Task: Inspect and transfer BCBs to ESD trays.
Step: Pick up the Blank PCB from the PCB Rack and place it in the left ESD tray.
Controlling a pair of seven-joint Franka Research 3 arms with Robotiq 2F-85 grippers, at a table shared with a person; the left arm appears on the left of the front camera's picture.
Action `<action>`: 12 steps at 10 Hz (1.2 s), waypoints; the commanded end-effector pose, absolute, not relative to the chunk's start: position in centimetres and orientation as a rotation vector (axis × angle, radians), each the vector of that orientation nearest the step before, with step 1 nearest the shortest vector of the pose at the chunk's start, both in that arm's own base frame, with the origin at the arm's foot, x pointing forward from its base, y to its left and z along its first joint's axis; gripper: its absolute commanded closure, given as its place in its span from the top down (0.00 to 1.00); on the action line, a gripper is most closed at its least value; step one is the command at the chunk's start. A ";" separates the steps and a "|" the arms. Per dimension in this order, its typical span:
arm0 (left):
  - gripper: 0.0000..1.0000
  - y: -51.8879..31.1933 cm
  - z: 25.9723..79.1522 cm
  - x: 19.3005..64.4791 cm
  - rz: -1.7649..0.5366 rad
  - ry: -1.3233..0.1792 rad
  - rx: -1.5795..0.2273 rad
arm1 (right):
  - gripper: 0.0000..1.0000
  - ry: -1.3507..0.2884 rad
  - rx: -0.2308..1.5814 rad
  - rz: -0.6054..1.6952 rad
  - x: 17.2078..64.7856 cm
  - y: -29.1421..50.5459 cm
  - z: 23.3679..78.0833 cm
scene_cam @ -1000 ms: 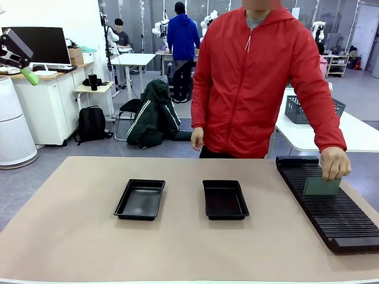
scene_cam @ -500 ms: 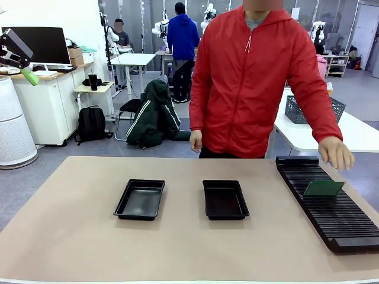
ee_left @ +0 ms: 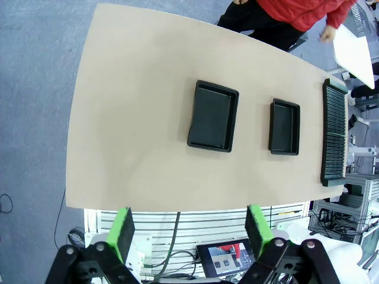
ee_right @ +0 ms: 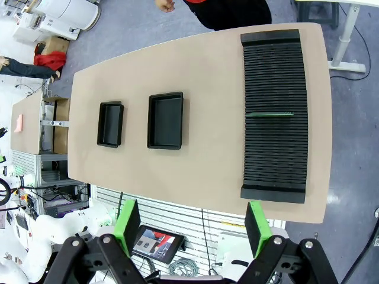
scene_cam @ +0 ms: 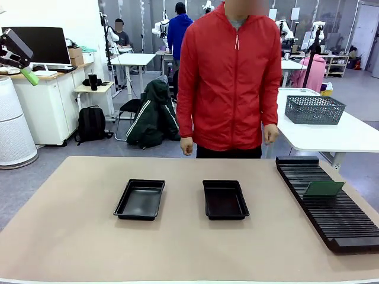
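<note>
The left pincer (ee_left: 190,229) is wide open, with its two green fingers (ee_left: 123,231) spread apart. Its wrist view looks straight down past them at the whole brown surface (ee_left: 136,118), far below. The front view shows this pincer from the side. It is up high at the left edge, with the arm lifted well above the surface and one green pad pointing down.

Far below the left pincer's tips sits the left tray (ee_left: 213,115), with its bare black floor showing. A little to the right of it sits the right tray (ee_left: 285,126), the same kind. The two do not touch.

Farther right lies a long black rack (scene_cam: 331,219). A green board (scene_cam: 323,189) stands on its edge in one slot, about halfway along. The front view shows its flat green face. The right wrist view, from up top, shows it as a thin green line across the rack.

The right pincer (ee_right: 191,223) is open too, its fingers wide apart. It hangs high over the near edge of the surface, looking down. The board is far below, out past its right-hand finger. Both trays are below, out past its left-hand finger.

A person (scene_cam: 231,83) in a red jacket stands at the far side, with one hand (scene_cam: 186,145) and the other hand (scene_cam: 270,134) hanging down, well away from the board.
</note>
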State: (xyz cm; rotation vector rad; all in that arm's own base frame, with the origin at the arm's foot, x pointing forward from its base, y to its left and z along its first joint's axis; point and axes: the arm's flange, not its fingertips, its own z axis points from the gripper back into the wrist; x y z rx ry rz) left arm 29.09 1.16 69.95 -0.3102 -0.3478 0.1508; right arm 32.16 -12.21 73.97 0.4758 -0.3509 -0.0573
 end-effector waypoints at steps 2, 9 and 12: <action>1.00 1.2 69.8 29.1 0.153 -0.347 -0.315 | 0.94 -0.348 0.477 -0.057 32.0 -12.1 73.7; 1.00 1.2 69.8 29.1 0.153 -0.347 -0.315 | 0.94 -0.430 0.254 0.279 36.3 -9.0 67.9; 1.00 1.2 69.8 29.1 0.153 -0.347 -0.315 | 0.94 -0.425 0.076 0.563 38.1 -7.6 61.3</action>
